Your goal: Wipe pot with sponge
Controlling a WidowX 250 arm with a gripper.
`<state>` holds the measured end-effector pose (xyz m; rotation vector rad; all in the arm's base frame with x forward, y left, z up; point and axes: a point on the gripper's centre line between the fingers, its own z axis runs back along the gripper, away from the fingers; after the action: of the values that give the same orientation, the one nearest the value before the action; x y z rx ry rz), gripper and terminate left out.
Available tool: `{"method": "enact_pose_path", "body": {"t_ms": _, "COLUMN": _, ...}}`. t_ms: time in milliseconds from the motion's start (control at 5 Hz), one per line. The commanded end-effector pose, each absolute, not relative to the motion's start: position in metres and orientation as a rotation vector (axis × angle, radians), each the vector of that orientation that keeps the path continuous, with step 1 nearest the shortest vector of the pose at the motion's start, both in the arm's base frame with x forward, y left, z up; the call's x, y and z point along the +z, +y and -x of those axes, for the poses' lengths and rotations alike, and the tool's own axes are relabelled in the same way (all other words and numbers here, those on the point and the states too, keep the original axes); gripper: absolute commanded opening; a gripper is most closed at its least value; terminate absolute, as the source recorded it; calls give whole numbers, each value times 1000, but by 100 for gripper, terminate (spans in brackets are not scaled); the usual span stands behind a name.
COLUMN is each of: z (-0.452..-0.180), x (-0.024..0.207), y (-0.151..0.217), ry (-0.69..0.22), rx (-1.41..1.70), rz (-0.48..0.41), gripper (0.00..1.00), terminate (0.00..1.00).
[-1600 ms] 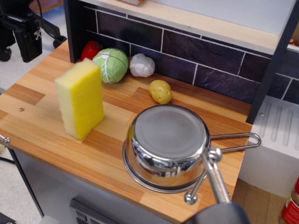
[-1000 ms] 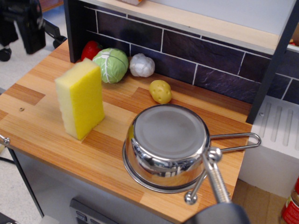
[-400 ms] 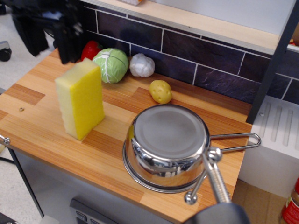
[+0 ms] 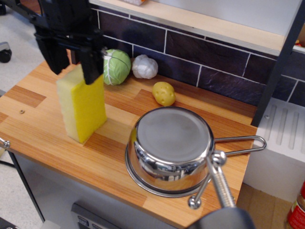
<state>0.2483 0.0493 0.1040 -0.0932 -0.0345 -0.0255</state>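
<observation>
- The black gripper (image 4: 74, 64) hangs over the top of the sponge (image 4: 83, 107), its two fingers (image 4: 91, 64) spread apart, one on either side of the sponge's upper end.
- The sponge stands upright on its short end on the left part of the wooden counter (image 4: 43, 129).
- The pot (image 4: 171, 150) sits upside down to the right, nearer the front edge, its wire handle pointing right.
- A yellow potato (image 4: 164, 93), a garlic bulb (image 4: 144, 67) and a cabbage (image 4: 116, 66) lie along the far tiled wall.
</observation>
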Motion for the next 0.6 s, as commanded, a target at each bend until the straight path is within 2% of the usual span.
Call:
{"method": "enact_pose_path", "body": {"t_ms": 0, "z": -249, "x": 89, "y": 43, "ry": -71, "rx": -12, "rz": 34, "gripper": 100, "terminate": 0}}
{"method": "enact_pose_path", "body": {"t_ms": 200, "z": -252, "x": 83, "y": 42, "ry": -77, "rx": 5, "rz": 20, "gripper": 0, "terminate": 0}}
{"method": "enact_pose_path", "body": {"t_ms": 400, "z": -255, "x": 101, "y": 40, "ry": -72, "rx": 8, "rz": 49, "gripper": 0, "terminate": 0}}
